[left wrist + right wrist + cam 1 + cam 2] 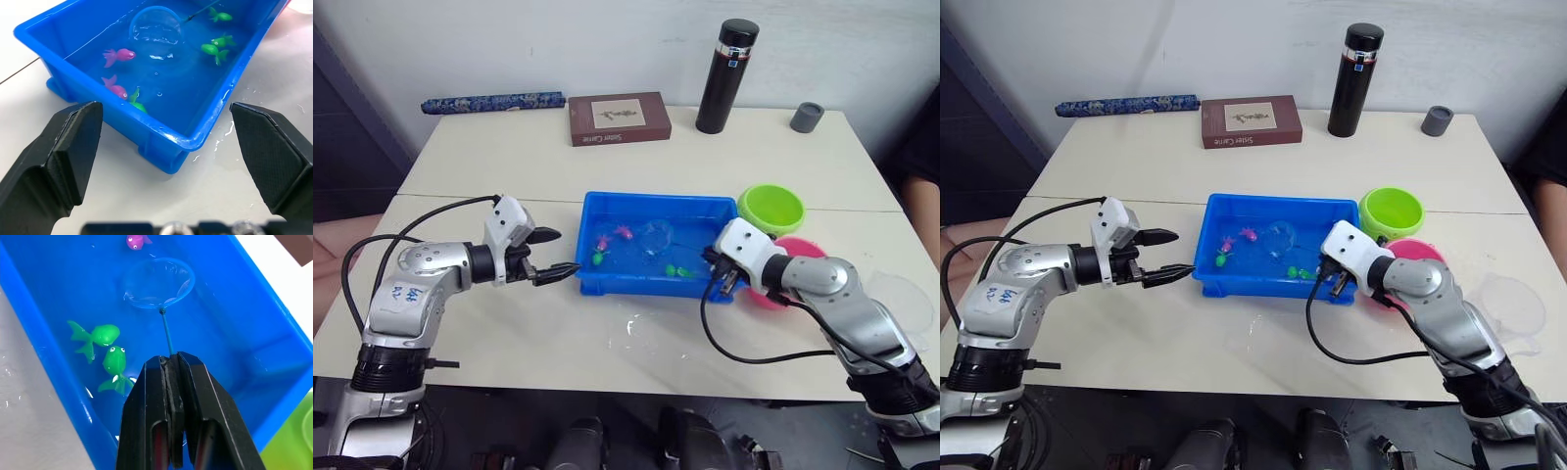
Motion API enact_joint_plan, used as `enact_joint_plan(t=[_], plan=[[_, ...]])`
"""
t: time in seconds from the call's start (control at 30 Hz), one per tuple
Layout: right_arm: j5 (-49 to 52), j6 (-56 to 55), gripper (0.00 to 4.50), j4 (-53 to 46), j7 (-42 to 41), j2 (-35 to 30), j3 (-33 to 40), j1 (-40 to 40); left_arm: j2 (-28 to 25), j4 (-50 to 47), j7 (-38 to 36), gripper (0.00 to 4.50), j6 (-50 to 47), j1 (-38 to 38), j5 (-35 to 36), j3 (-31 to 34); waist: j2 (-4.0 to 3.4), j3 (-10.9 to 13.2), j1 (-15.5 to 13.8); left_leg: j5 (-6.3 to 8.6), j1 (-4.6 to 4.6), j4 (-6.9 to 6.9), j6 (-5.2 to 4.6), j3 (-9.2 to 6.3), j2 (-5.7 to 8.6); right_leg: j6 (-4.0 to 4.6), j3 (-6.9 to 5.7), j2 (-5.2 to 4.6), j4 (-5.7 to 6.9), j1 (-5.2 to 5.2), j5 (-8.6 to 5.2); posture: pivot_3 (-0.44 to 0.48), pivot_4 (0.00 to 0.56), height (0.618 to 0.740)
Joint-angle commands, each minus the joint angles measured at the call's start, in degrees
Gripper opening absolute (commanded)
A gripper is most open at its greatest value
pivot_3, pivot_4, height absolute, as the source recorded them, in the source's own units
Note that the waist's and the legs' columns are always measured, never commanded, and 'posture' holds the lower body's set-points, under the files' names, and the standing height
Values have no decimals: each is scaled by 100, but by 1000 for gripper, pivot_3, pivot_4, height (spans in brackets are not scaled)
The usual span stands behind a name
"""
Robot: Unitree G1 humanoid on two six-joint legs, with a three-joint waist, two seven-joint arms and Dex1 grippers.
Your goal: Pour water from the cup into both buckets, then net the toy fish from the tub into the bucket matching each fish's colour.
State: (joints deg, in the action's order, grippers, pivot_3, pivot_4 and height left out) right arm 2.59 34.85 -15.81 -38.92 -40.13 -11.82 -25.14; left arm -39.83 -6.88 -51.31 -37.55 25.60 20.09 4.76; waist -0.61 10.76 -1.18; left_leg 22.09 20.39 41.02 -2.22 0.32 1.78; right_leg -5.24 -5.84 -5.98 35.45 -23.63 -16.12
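Right gripper (pixel 171 377) nearest the lens: fingers pressed together on thin stem of net (pixel 159 284), stem running straight out from fingertips. Net hoop ahead of tips, lying in water of tub (pixel 607 284), mid-tub. Two green fish (pixel 100 335) just beside the stem, between tips and hoop, close to tub's near wall. One magenta fish (pixel 136 241) beyond the hoop.

Left gripper (pixel 553 257) spread wide, holding nothing, tips aimed at tub's near-left corner, hovering just short of the rim. Straight ahead of tips: two magenta fish (pixel 117 55) plus one green fish (pixel 137 104) touching the nearer magenta one. Further on, net hoop, then more green fish at far end.

Water in tub. Wet splashes on table (pixel 509 166) along tub's front edge.

Green bucket (pixel 771 208) beyond right gripper, just behind tub's right end. Pink bucket (pixel 803 248) tucked right behind right wrist, mostly hidden by arm. Cup (pixel 901 304) well off to right of right arm, near table edge.

Far side of table: black flask (pixel 726 76), grey cap (pixel 808 117), brown book (pixel 619 118), rolled blue item (pixel 492 102).
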Motion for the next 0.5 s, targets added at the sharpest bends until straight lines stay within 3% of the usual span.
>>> enact_joint_plan(t=[0.03, 0.27, 0.5], plan=[[-50, -194, 0, 210, -39, 235, -109, -225, -98, -317, 118, 4476, -6, -49, 131, 224, 0, 0, 7, 0, 0, 0, 0, 0, 0, 0, 0, 0, 1, -1, 0, 0, 150, 740], [240, 38, 0, 628, 16, 977, 68, -605, -67, -424, 241, 4476, -38, -91, 195, 224, -1, 1, 28, 0, 0, -1, 2, 1, -1, 0, -1, 3, 0, -1, 0, 0, 150, 740], [1049, 999, 0, -128, -18, 1132, 786, -474, 76, -283, 209, 4476, -78, 125, 452, 156, -2, 1, -11, 0, 1, -1, 2, -1, 0, 0, -2, 0, -1, -1, 0, 0, 150, 740]])
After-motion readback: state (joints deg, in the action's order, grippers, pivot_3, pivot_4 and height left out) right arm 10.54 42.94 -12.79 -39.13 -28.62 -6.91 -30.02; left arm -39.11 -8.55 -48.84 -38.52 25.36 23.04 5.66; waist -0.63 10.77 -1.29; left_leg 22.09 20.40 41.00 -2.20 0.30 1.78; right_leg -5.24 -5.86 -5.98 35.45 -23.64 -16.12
